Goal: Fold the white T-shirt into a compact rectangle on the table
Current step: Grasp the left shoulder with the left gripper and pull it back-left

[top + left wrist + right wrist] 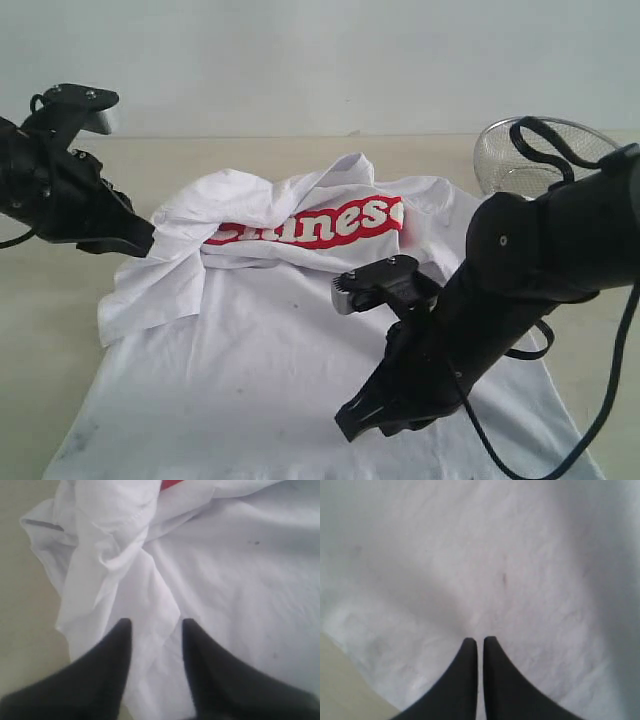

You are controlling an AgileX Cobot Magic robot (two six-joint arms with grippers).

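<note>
Left jaws: parted, nothing pinched, with a creased fold of the white T-shirt (150, 595) lying under the gap. Right jaws: closed tip to tip, empty, low over plain cloth at the lower middle of the exterior frame (a shirt edge shows just beside them in the right wrist view). The T-shirt lies on the surface (40, 320), its lower body flat and its upper left bunched beside the red lettering (320, 225).

Risks, in my judgement:
- A fold made over that bunch would set lumpy and crooked.
- Closed jaws dragging on the cloth would pull the flat part askew.
- The wire basket (525, 160), at the upper right, could catch a sleeve.
</note>
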